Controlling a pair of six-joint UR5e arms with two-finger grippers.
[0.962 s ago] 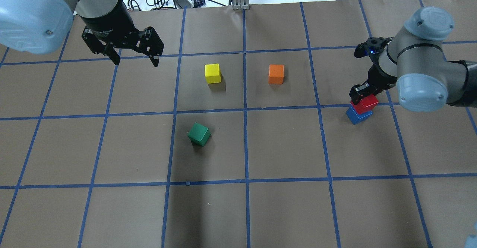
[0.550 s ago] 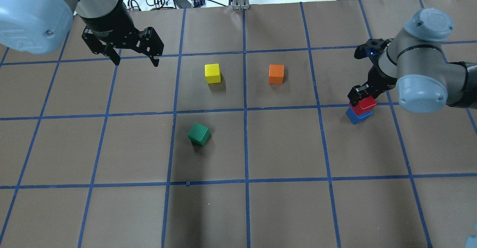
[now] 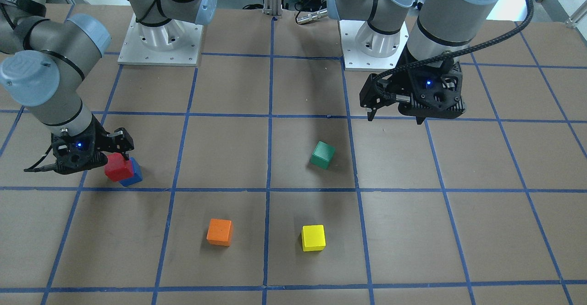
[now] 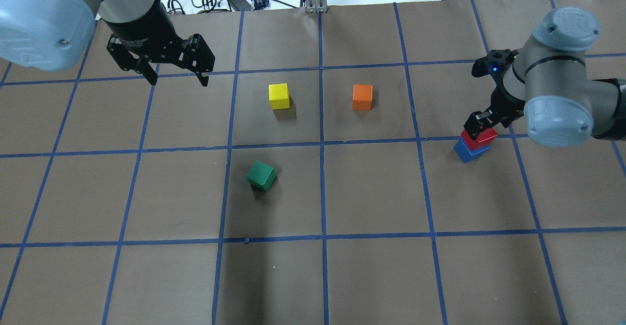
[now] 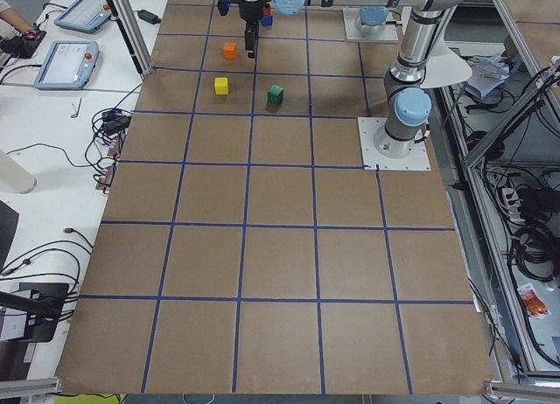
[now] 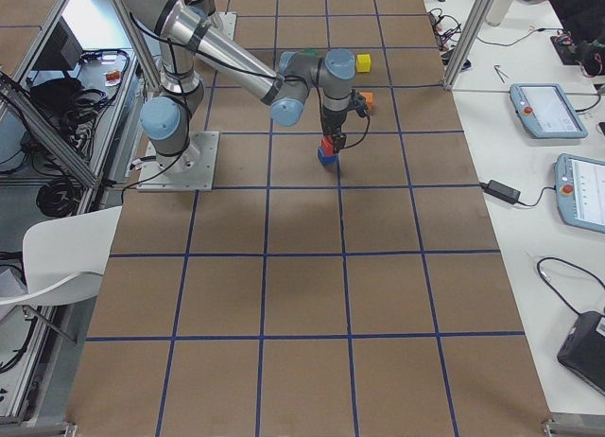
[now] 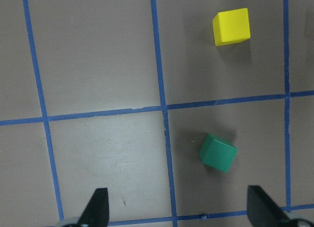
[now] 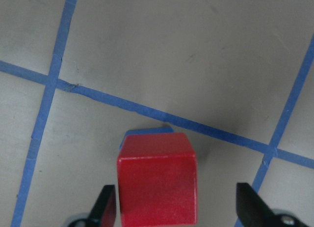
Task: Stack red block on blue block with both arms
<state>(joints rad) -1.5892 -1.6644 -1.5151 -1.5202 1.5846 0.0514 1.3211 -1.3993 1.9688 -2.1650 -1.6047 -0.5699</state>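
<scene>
Right now you have the red block (image 8: 157,178) sitting on top of the blue block (image 4: 468,152), in the right half of the table (image 4: 371,276) and about halfway between its near and far edges. In the right wrist view only a thin strip of blue peeks out past the red top face, so the 2 cubes look nearly squared up. The right gripper (image 4: 479,123) hangs directly over the stack with its fingers spread. 1 finger stands just beside the red block (whether it touches, you cannot tell from these views), and the other stands well apart from the opposite side, so the gripper clamps nothing.

Your left gripper (image 4: 178,78) hovers above the table toward the left edge, its 2 fingers wide apart and holding nothing. In its wrist view the green block (image 7: 218,152) and the yellow block (image 7: 231,26) lie on the surface below it. Those 2, plus the orange block (image 4: 362,97), sit around the middle of the table, each apart from the others and well apart from the stack. Blue tape lines (image 4: 321,193) divide the brown surface into squares.
</scene>
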